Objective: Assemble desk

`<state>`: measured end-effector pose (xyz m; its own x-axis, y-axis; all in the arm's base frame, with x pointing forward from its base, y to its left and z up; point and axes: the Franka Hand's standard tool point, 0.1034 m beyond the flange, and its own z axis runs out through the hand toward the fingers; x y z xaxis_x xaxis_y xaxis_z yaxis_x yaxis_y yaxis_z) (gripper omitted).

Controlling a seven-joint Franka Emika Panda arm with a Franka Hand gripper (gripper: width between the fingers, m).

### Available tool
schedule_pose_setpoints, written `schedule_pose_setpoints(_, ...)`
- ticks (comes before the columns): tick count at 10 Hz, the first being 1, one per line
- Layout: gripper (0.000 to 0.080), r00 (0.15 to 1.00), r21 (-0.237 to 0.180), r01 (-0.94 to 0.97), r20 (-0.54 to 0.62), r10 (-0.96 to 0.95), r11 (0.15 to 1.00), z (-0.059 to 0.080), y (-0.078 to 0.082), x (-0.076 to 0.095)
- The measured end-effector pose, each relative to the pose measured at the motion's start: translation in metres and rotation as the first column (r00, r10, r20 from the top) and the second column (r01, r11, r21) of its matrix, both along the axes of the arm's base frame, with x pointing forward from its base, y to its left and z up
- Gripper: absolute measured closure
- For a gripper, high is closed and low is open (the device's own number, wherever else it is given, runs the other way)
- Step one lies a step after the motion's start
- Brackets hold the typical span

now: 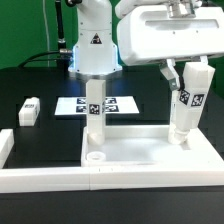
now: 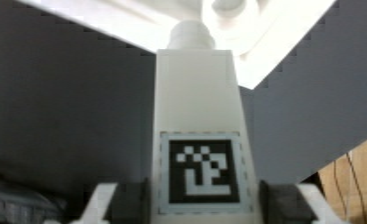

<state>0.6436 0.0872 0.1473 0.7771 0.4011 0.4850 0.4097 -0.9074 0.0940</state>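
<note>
Gripper clamps a tilted leg over the tabletop's near corner on the exterior view's right; should the leg go in tilted or off-centre, it could jam or shove the tabletop sideways

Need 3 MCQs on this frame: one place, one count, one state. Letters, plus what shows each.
1. Where is the lying leg?
A. on the black table, to the exterior view's left of the tabletop
B. on the tabletop
C. standing upright in it

2. How many legs show in the exterior view?
A. one
B. four
C. five

3. What is the gripper doing?
A. open, empty
B. shut on a leg
C. shut on the tabletop

1 A: it lies flat, off the panel.
2 B: there is the lying leg, the two upright legs on the tabletop, and the held leg.
3 B: the fingers flank the tagged leg on both sides.
</note>
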Motion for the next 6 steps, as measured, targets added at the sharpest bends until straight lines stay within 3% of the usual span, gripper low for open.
schedule_pose_setpoints(2, 0.0509, 0.997, -0.052, -0.073, 0.033, 0.075, 0.996, -0.006, 0.004, 0.002)
schedule_pose_setpoints(4, 0.0509, 0.998, -0.033, -0.049, 0.037, 0.050, 0.998, -0.008, 0.013, -0.001)
schedule_pose_setpoints(6, 0.0509, 0.998, -0.034, -0.046, 0.035, 0.047, 0.998, -0.009, 0.009, -0.001)
